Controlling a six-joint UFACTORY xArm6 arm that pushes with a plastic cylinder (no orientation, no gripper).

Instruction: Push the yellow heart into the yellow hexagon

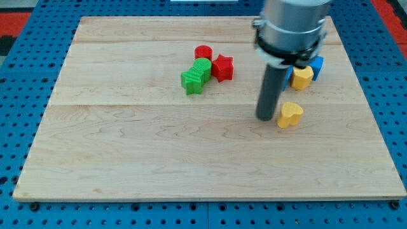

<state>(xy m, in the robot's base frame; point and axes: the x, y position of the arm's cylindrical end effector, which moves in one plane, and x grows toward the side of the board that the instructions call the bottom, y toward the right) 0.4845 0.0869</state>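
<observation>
The yellow heart lies on the wooden board at the view's right, below the middle. The yellow hexagon sits above it, near the board's right side, touching a blue block behind it. My tip rests on the board just left of the yellow heart, almost touching its left side. The rod and the arm's grey body rise above it and hide part of the blocks next to the hexagon.
A cluster stands left of the rod near the board's middle top: a red cylinder, a red star, a green cylinder and a green star. The board lies on a blue pegboard.
</observation>
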